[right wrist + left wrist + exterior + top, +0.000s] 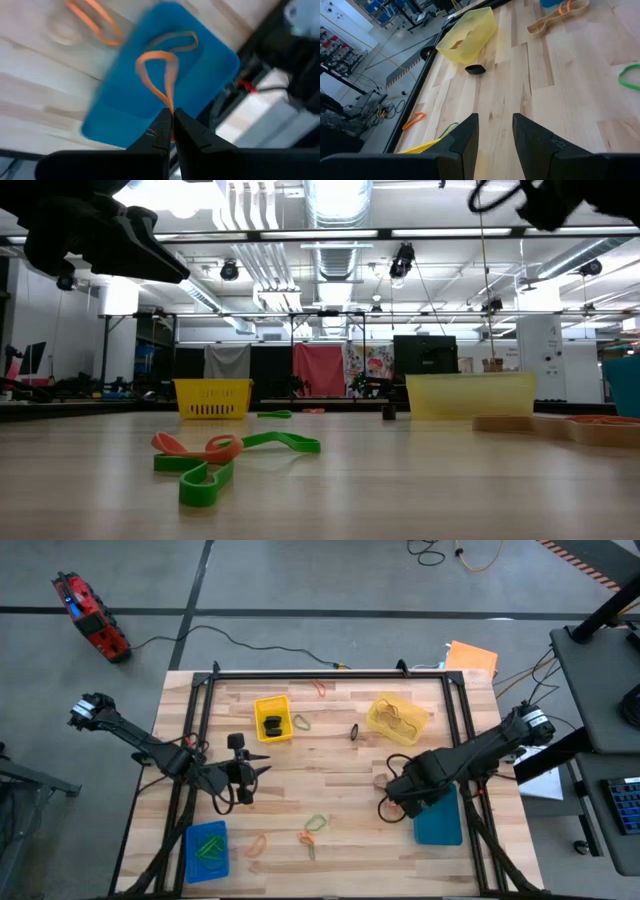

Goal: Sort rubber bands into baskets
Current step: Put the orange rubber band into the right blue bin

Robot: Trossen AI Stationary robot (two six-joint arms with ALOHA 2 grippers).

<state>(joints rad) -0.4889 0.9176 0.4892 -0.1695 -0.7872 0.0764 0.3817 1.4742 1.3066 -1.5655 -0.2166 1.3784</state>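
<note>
Low in the high view, right of centre, the right gripper (170,125) pinches an orange rubber band (159,75) over the teal basket (438,818). Left of centre, the left gripper (252,778) hovers over bare wood, fingers narrowly parted and empty. Farther up sit the bright yellow basket (272,718) and pale yellow basket (397,718).

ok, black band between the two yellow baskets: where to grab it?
Probably come straight down with the open left tool and pinch across the narrow middle of the black band. It lies on bare wood as a slim oval, apart from the bright yellow basket and the pale yellow basket, so both long sides look free.
</note>
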